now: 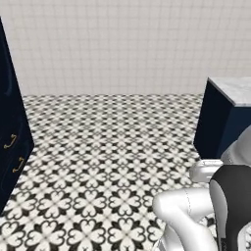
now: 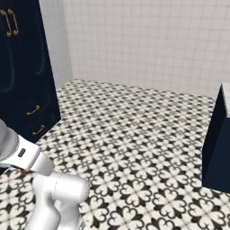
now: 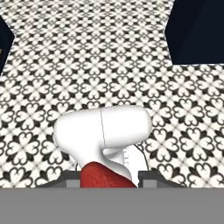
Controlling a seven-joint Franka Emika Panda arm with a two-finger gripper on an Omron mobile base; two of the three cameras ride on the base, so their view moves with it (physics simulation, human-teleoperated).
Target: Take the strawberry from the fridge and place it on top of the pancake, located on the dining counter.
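Strawberry (image 3: 107, 177) sits clamped in my pincer (image 3: 108, 183) at 6 o'clock of hand view. Carry step: keep squeeze steady, wrist level, drive toward table (image 1: 234, 89) at 3 o'clock; pancake unseen.

The strawberry (image 3: 106, 176) is small, red and bumpy, low in the hand view. The dining counter (image 1: 235, 90) has a pale marble top on a dark blue base.

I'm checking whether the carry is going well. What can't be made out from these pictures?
- Strawberry: hand view, lower part cut off by the bottom band.
- Gripper: hand view, only finger stubs flank the fruit; contact hidden.
- Dining counter: left base view, cut by right edge.
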